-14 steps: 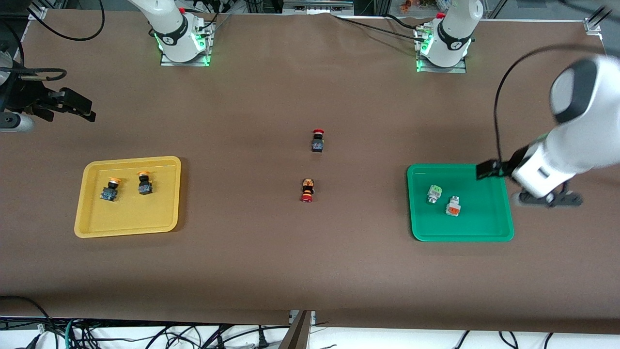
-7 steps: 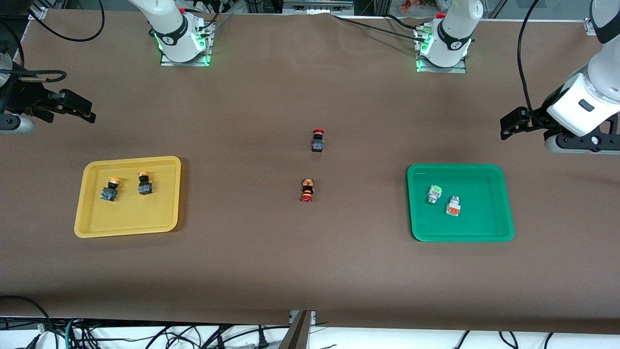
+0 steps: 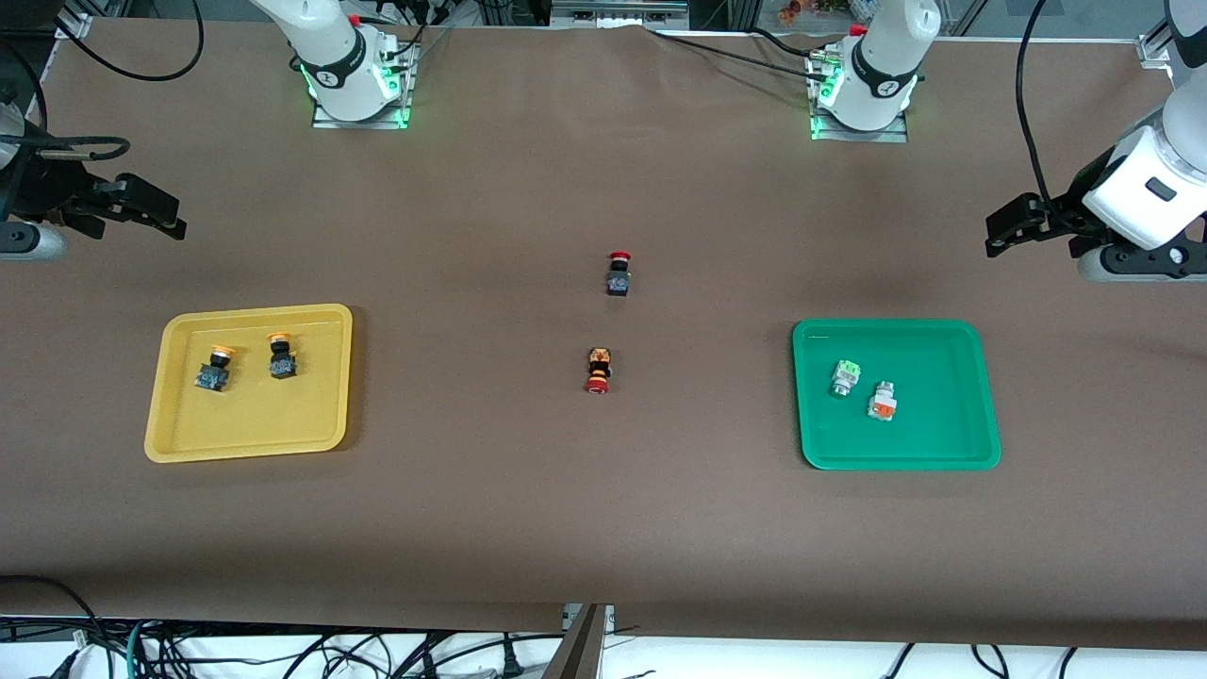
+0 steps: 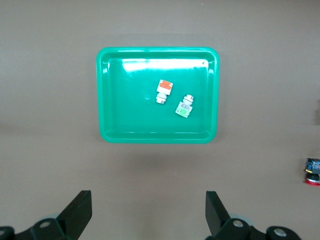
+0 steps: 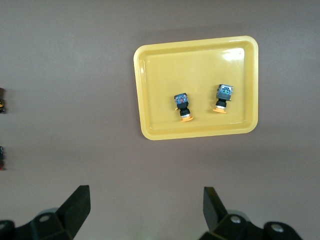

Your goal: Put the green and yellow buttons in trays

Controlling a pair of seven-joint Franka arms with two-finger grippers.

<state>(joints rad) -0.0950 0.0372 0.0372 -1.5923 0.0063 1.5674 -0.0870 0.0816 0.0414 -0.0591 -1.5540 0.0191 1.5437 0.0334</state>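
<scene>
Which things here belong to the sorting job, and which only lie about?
Job:
- yellow tray, two yellow-capped buttons in it
- green tray, two pale grey buttons in it

Lying about:
- red-capped black button
- red-capped orange-black button, nearer the front camera

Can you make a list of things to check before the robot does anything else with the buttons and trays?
1. Two yellow-capped buttons lie in the yellow tray: ok.
2. Two pale grey buttons lie in the green tray: ok.
3. Two red-capped buttons lie on the table between the trays: ok.
4. Left gripper open, holding nothing, raised at its own end of the table: ok.
5. Right gripper open, holding nothing, raised at its end: ok.
</scene>
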